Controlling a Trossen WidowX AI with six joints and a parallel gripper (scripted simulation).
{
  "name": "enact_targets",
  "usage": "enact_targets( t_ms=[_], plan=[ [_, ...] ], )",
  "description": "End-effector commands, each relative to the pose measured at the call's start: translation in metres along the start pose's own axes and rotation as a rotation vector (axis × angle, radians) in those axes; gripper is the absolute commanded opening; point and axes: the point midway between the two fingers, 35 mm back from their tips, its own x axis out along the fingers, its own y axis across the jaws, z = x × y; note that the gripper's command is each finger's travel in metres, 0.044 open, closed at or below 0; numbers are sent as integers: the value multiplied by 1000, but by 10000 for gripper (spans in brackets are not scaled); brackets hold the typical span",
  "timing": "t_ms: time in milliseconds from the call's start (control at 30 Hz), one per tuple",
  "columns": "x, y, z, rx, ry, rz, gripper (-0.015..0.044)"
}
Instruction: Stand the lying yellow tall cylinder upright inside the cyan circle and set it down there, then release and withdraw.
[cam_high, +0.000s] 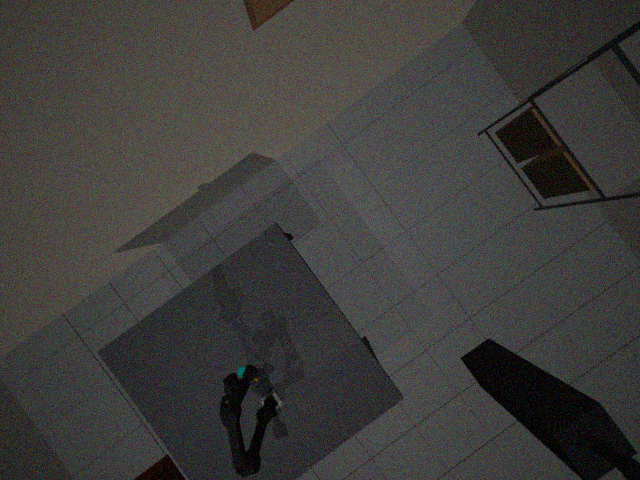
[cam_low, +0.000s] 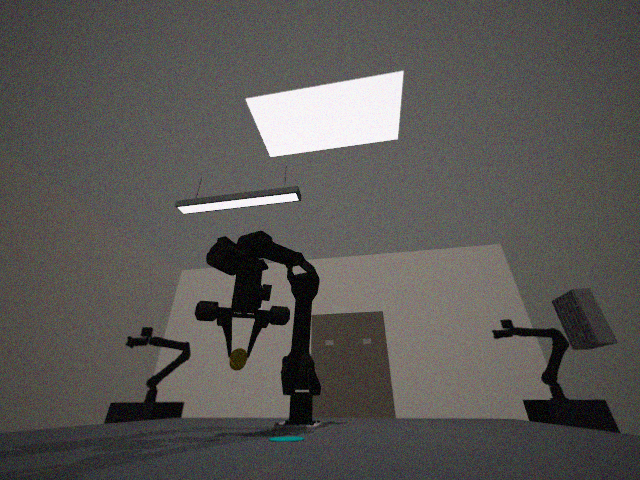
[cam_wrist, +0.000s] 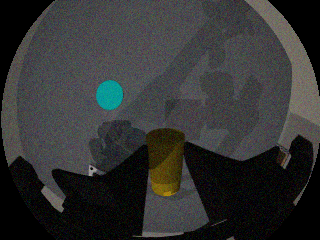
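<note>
While clamped on the smooth yellow cylinder (cam_wrist: 166, 168), gripper (cam_low: 238, 357) hangs high above the table (cam_low: 465, 449); flat cyan circle (cam_wrist: 110, 95) well apart.

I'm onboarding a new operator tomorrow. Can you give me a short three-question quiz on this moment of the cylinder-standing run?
1. True or false: the yellow cylinder is lying on the table.
2. Multiple choice: in the wrist view, the cyan circle appears A) directly under the cylinder, B) up and to the left of it, C) out of view.
3. Fill in: the gripper is shut on the ____.

Key: 1. False, it is held in the air between the fingers. 2. B. 3. Yellow cylinder.
</note>
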Motion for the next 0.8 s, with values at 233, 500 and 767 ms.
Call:
enact_targets(
  t_ms=[233, 500, 767],
  plan=[
    [-6, 29, 20, -107, -4, -2, 105],
    [-10, 52, 31, -187, -5, -1, 105],
    [-13, 76, 40, -266, -6, 1, 105]
  ],
)
